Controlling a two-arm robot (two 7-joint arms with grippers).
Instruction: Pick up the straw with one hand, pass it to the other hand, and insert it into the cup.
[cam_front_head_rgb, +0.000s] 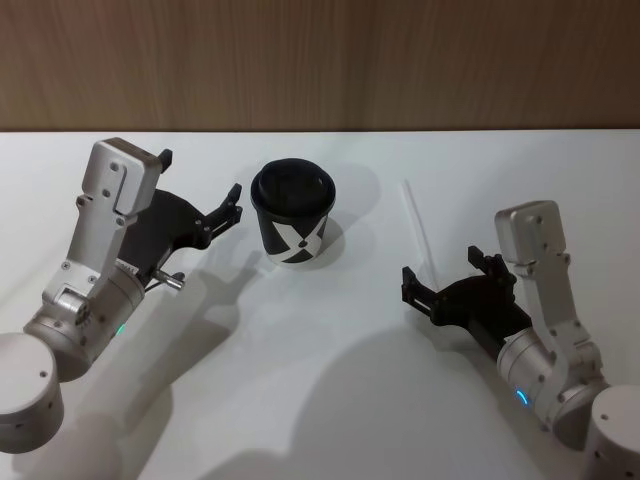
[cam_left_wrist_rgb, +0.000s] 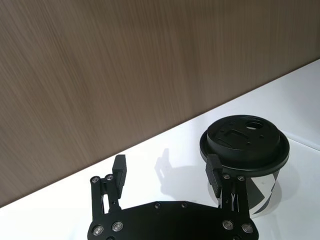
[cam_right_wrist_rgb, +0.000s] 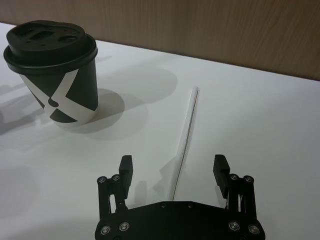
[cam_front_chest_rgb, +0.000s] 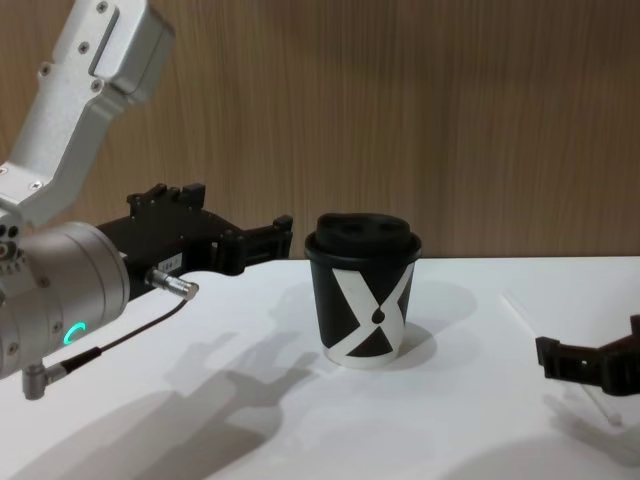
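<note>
Head view takes in a wood-grain wall (cam_front_head_rgb: 320, 60) behind a white table (cam_front_head_rgb: 330, 400), the widest surfaces. Next in bulk come two silver arms, one entering from each lower corner. The left gripper (cam_front_head_rgb: 200, 182) hangs tilted just left of the cup (cam_front_head_rgb: 292, 215), its black fingers spread wide with nothing between them. In the left wrist view the cup stands just beyond one finger (cam_left_wrist_rgb: 214, 172), outside the gap. The right gripper (cam_front_head_rgb: 444, 270) sits low over the table on the right, fingers likewise spread wide and gripping nothing. In the right wrist view the near end of the straw (cam_right_wrist_rgb: 189, 120) lies in the gap between them, touching neither finger. The cup, black with a white X and a domed black lid, stands upright near the table's middle. The straw, thin and white, lies flat on the table to the right of the cup, apart from it, pointing toward the wall.
</note>
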